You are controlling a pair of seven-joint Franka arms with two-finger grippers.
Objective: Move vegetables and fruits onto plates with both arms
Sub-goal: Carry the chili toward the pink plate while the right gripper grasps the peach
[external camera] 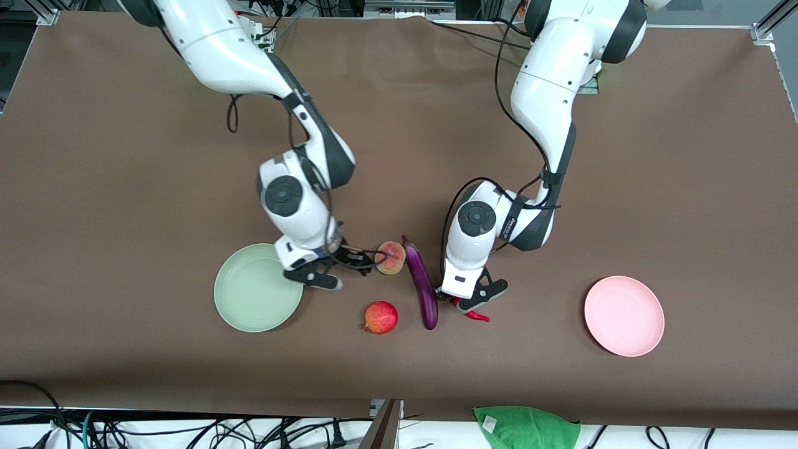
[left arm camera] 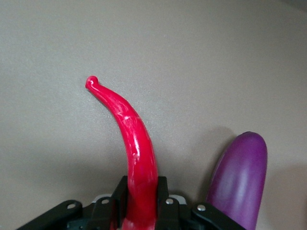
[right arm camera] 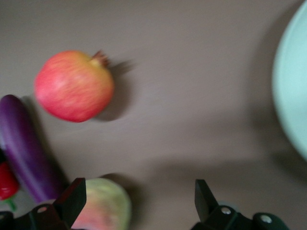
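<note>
My left gripper (external camera: pixel 466 303) is shut on the red chili pepper (external camera: pixel 477 315), low at the table beside the purple eggplant (external camera: pixel 422 284). In the left wrist view the chili (left arm camera: pixel 136 143) runs out from between the gripper (left arm camera: pixel 141 188) fingers, with the eggplant's end (left arm camera: pixel 240 177) beside it. My right gripper (external camera: pixel 340 268) is open and held above the table, between the mint green plate (external camera: pixel 249 305) and the peach (external camera: pixel 391 257). In the right wrist view the peach (right arm camera: pixel 103 207) lies just inside one finger (right arm camera: pixel 74 191) of the open gripper (right arm camera: pixel 139 191). The pomegranate (external camera: pixel 381 317) lies nearer the front camera. The pink plate (external camera: pixel 623 315) lies toward the left arm's end.
A green cloth (external camera: pixel 527 427) hangs at the table's front edge. Cables run along the floor below that edge. The right wrist view also shows the pomegranate (right arm camera: pixel 74 86), the eggplant (right arm camera: pixel 26 153) and the green plate's rim (right arm camera: pixel 293 81).
</note>
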